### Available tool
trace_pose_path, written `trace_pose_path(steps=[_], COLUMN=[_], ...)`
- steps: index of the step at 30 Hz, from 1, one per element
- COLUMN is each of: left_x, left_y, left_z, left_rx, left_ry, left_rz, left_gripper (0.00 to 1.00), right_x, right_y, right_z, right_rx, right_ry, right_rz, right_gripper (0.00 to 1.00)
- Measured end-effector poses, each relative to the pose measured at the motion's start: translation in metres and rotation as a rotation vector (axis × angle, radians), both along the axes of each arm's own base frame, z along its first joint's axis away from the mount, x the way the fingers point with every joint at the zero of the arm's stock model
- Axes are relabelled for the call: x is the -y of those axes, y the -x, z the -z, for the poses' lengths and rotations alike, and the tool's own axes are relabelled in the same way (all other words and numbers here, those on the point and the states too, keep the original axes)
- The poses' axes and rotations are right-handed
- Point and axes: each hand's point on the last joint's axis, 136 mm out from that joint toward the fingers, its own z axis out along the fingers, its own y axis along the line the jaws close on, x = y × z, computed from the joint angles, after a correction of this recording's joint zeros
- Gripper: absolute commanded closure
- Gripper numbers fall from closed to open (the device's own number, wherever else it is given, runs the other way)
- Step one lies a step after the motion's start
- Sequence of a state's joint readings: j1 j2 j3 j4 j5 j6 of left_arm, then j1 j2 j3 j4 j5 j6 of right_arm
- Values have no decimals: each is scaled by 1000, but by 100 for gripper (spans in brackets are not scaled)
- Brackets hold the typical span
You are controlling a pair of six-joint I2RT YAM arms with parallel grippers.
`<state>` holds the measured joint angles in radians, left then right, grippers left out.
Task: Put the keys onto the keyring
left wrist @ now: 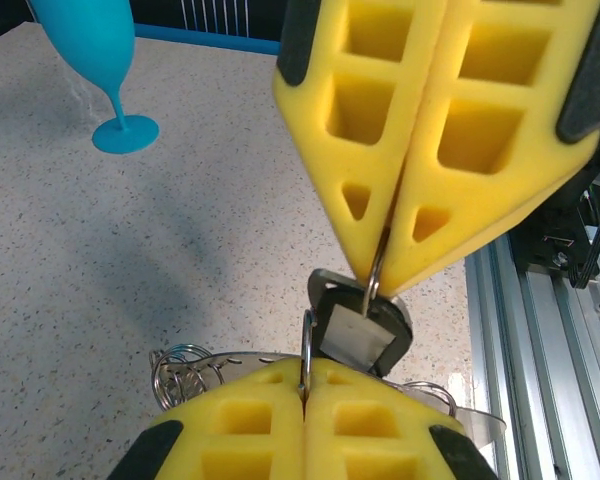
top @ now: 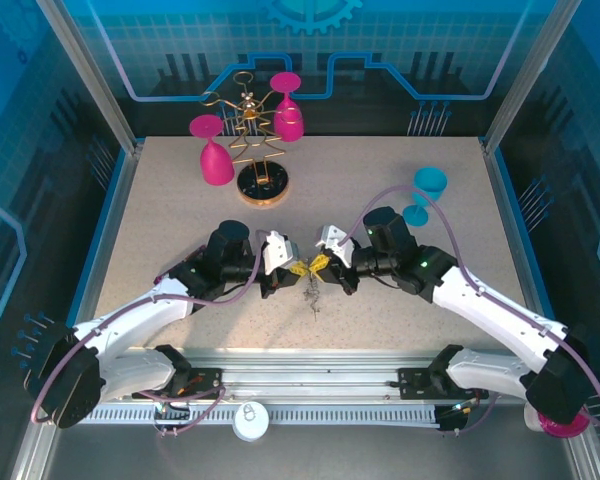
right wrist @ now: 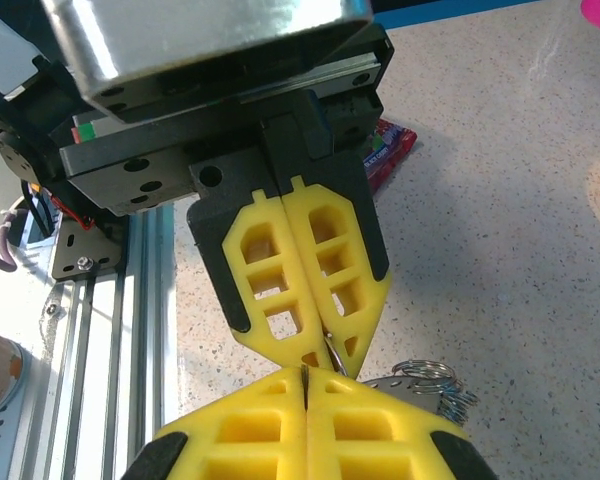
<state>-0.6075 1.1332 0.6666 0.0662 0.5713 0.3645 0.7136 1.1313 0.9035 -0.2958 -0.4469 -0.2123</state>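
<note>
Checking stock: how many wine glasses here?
3: a pink glass hanging left on the gold rack, another pink glass right, a blue glass upright on the table. More may be hidden.

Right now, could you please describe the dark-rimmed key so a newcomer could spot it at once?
Near the front middle of the speckled table, the left hand and right hand meet tip to tip. The key sits in the gap between them. Its dark-rimmed head with a pale centre sets it apart from the coiled grey keyring beside it.
</note>
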Motion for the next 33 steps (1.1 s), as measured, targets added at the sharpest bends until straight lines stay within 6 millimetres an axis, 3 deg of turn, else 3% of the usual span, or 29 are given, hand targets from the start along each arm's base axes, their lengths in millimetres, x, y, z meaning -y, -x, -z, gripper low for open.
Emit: trace_pose_path(steps=[7, 22, 26, 33], left_x=[1, -2, 4, 0], left_y=[0, -11, -3, -5], left_z=[-2, -1, 1, 5], left_rx=[7, 82, 105, 143], left_ry=[6, -28, -40, -60], left_rz=[3, -44, -10, -36], left_gripper=[100, 100, 100, 100], right_x=[0, 8, 9, 11], right_y=[-7, -26, -36, -36], right_z=[11, 11, 5, 15], right_rx=[4, -54, -46, -71], right_ry=[45, 33, -6, -5], right_rz=[38, 224, 285, 311], right_gripper=[100, 100, 100, 100])
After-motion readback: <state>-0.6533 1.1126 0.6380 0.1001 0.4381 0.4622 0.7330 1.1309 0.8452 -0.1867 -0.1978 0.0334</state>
